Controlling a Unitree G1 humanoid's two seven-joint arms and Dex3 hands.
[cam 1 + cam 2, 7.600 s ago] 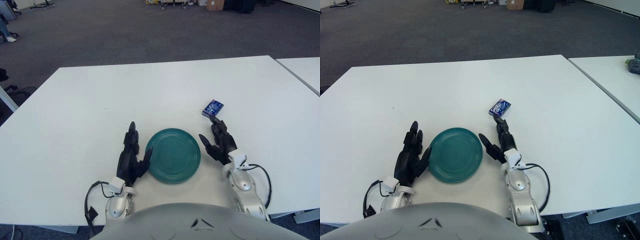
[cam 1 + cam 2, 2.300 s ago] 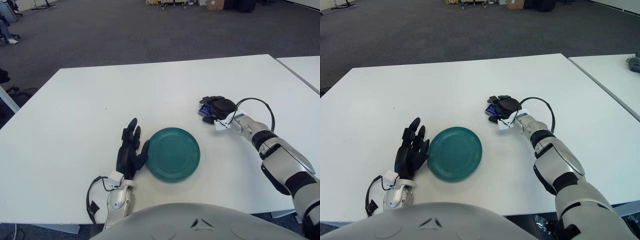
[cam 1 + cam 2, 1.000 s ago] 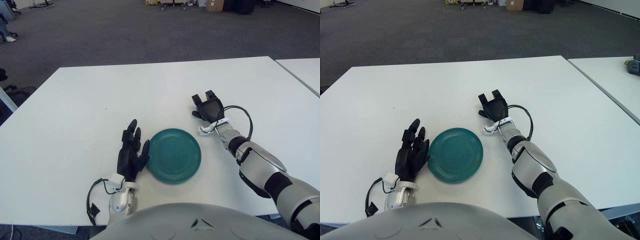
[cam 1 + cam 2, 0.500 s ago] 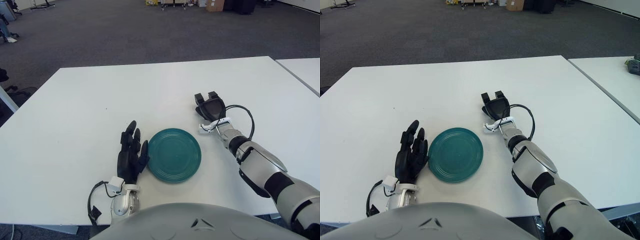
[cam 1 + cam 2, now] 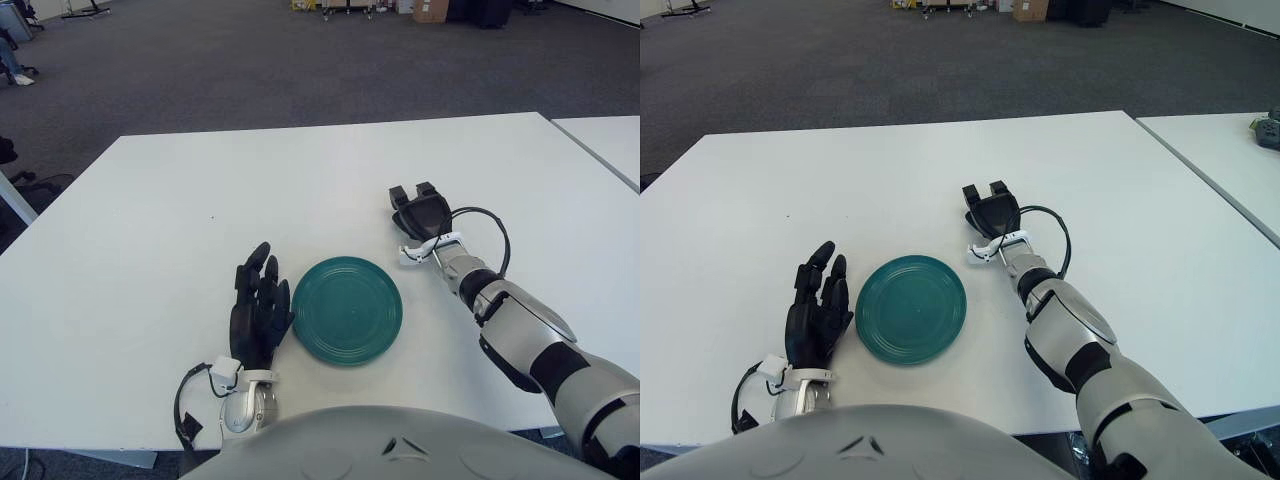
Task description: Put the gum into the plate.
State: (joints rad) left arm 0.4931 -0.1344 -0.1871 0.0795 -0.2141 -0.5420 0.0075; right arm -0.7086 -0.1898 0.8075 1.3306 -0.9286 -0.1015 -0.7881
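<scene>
The round teal plate (image 5: pixel 347 310) lies on the white table (image 5: pixel 200 200) near its front edge. My right hand (image 5: pixel 417 208) is palm down just beyond the plate's right rim, arm stretched forward, with its fingers curled downward. The blue gum pack does not show anywhere on the table; it is hidden under that palm, in the hand's grasp. My left hand (image 5: pixel 258 303) shows just left of the plate, fingers spread and holding nothing.
A second white table (image 5: pixel 1240 160) stands to the right across a narrow gap, with a small dark object (image 5: pixel 1268 130) on it. Dark carpet lies beyond the far table edge.
Over the last second my right hand shifted slightly right and barely moved since. My left hand stayed about where it was. The gum, seen on the table 7.6 s ago, is now covered.
</scene>
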